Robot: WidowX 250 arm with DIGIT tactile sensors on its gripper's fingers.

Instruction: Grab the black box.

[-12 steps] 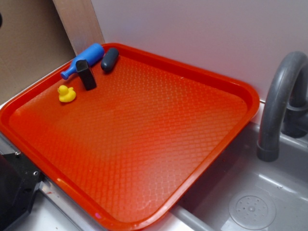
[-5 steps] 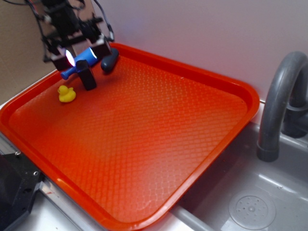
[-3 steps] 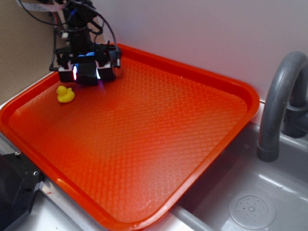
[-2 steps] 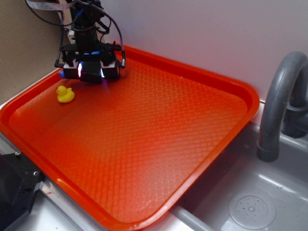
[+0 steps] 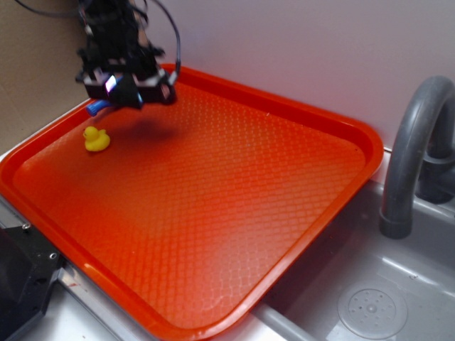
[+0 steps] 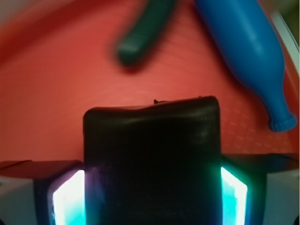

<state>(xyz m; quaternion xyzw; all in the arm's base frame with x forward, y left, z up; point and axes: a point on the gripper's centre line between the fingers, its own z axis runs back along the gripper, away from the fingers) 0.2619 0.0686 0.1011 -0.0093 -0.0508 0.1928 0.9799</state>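
The black box [image 6: 152,154] is a matte black block that fills the middle of the wrist view, clamped between my two lit fingers [image 6: 68,199]. In the exterior view my gripper [image 5: 128,92] is shut on the black box [image 5: 126,96] and holds it a little above the far left corner of the orange tray [image 5: 370,142]; a shadow lies on the tray below it. The blue toy bottle [image 6: 248,47] and the dark grey capsule [image 6: 145,30] lie on the tray beyond the box. Only the bottle's neck [image 5: 96,108] shows in the exterior view.
A yellow duck [image 5: 97,138] sits on the tray left of and below the gripper. A grey faucet [image 5: 416,142] and sink basin [image 5: 370,305] are at the right. A black fixture [image 5: 21,284] is at the bottom left. A white wall stands behind the tray.
The gripper came down over the black box, closed on it, and has now risen with it, so the box has left its spot on the tray.
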